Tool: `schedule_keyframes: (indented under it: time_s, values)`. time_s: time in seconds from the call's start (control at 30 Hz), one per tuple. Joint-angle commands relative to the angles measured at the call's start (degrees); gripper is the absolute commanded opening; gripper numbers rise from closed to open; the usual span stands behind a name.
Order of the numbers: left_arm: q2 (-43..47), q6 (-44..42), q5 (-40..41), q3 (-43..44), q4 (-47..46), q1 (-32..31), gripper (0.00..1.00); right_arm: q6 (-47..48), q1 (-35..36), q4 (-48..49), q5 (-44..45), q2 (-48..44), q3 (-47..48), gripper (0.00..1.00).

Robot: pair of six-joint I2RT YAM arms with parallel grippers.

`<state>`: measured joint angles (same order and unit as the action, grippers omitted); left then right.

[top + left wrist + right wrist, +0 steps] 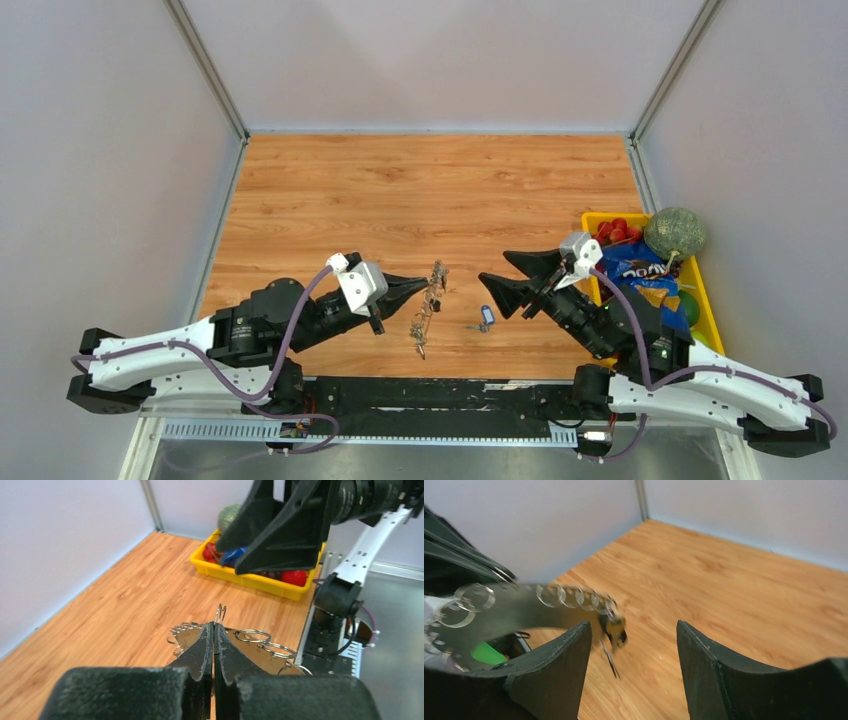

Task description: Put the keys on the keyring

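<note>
- 1 blue-tagged key [487,317] is noted flat on the wooden table [400,200], just right of the keyring [429,308] and touched by neither gripper.
- The keyring is seen near the table's middle, strung with several small split rings [252,636].
- 1 dark-headed key [615,628] is seen hanging from the keyring; this part is blurred.
- The left gripper [425,285] is recorded at the keyring's left side, its fingers pressed together and clamped on the keyring.
- The right gripper [492,266] is found just right of the keyring, jaws spread apart, nothing between them.
- A yellow tray [708,310] is seen well right of the keyring, filled with a melon [674,232] and a blue bag [640,275].
</note>
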<state>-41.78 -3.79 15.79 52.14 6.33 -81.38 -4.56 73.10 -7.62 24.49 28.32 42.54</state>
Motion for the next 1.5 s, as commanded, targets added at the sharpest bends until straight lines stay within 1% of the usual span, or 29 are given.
schedule_keyframes:
  time_s: [0.0, 0.1, 0.17, 0.37, 0.43, 0.6, 0.77, 0.9, 1.0, 1.3, 1.47]
  values:
    - [2.45, -1.96, 7.21, 3.78, 1.92, -0.05, 0.00, -11.58, 0.31, -11.16, 13.06, 0.72, -3.24, 0.66]
    - [2.82, -1.82, 9.05, 4.65, 4.16, -0.09, 0.00, -19.62, 0.08, -14.84, 14.74, 3.57, -5.04, 0.64]
    - [3.10, -1.57, 10.00, 4.68, 5.22, -0.09, 0.00, -25.28, -0.64, -17.26, 14.32, 6.24, -5.95, 0.64]
    - [4.08, -0.70, 10.95, 3.98, 7.32, -0.09, 0.00, -38.66, -5.09, -19.98, 7.46, 13.57, -10.20, 0.58]
    - [4.44, -0.47, 10.97, 3.52, 7.56, -0.09, 0.00, -41.34, -6.03, -19.99, 6.13, 15.00, -11.35, 0.57]
    - [6.53, 0.17, 10.51, 1.22, 6.67, -0.05, 0.00, -48.65, -7.30, -19.94, 2.54, 18.37, -13.23, 0.60]
    - [7.45, 1.27, 10.52, 0.71, 7.52, -0.10, 0.00, -54.87, -9.31, -19.90, -2.33, 25.41, -13.58, 0.58]
    - [9.03, 1.88, 10.31, -0.05, 7.64, -0.11, 0.00, -58.54, -9.55, -20.06, -1.87, 30.67, -12.49, 0.54]
    - [10.21, 2.15, 10.08, -0.91, 7.73, -0.07, 0.00, -61.93, -9.64, -20.11, -0.49, 32.92, -11.85, 0.52]
    - [12.15, 3.28, 8.90, -2.90, 8.83, -0.09, 0.00, -73.22, -10.19, -20.11, 1.13, 35.04, -11.80, 0.48]
    - [13.09, 3.26, 8.12, -3.06, 10.64, -0.09, 0.00, -78.43, -10.18, -20.20, 1.98, 38.16, -11.03, 0.47]
